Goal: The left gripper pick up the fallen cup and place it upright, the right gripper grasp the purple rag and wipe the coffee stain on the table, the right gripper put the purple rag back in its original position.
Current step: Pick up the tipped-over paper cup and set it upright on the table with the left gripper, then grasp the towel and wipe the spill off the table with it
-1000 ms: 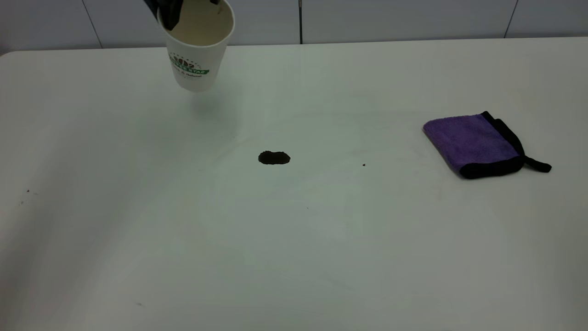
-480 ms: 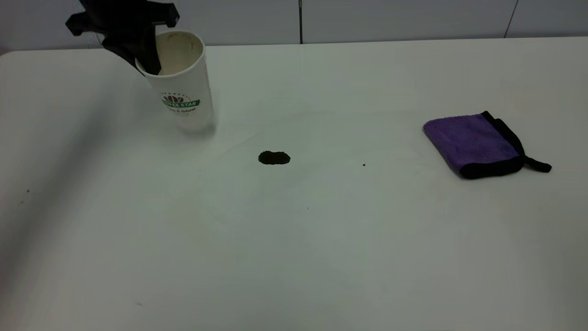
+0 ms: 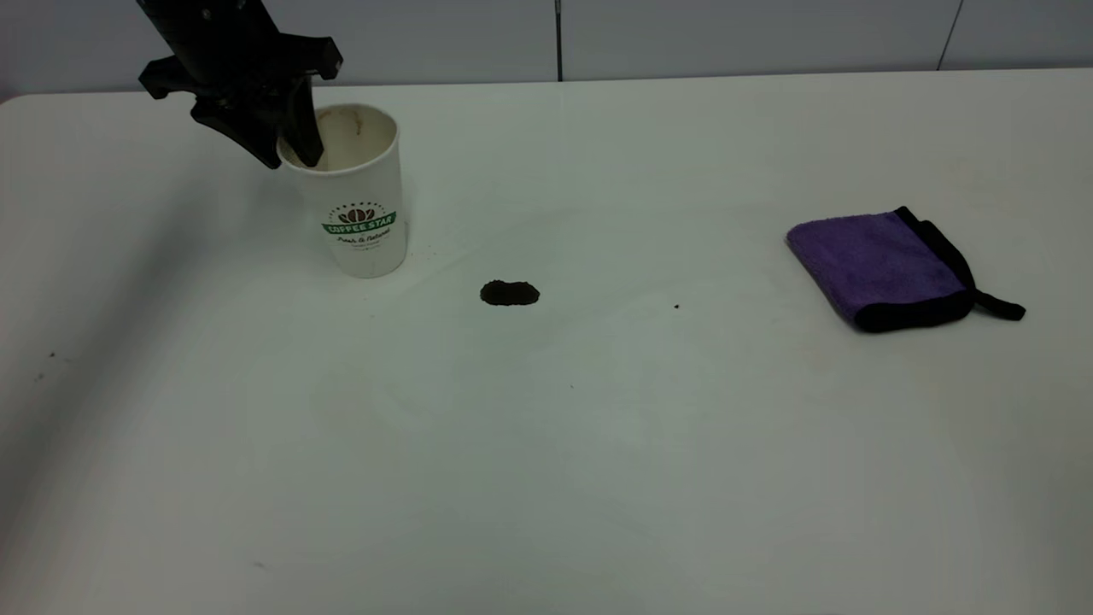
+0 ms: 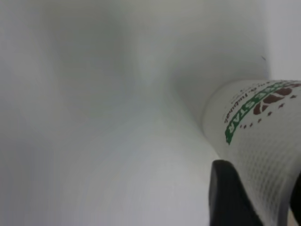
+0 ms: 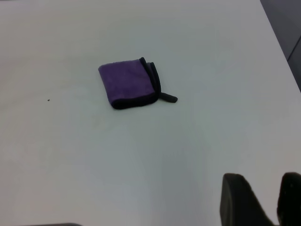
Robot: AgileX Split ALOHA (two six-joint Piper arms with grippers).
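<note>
Cup (image 3: 363, 201) upright on the desk (image 3: 546, 444), far-left area, logo facing the exterior camera. Left end effector (image 3: 286, 145) clamped on its rim, one finger inside. Coffee stain (image 3: 510, 293) just right of the cup. Purple rag (image 3: 888, 266) lies flat far right. Right end effector (image 5: 263, 200) raised well apart from the rag, fingers slightly parted, holding nothing.

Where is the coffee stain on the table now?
In the exterior view, the coffee stain lies near the table's centre, just right of the upright cup, far left of the purple rag.
</note>
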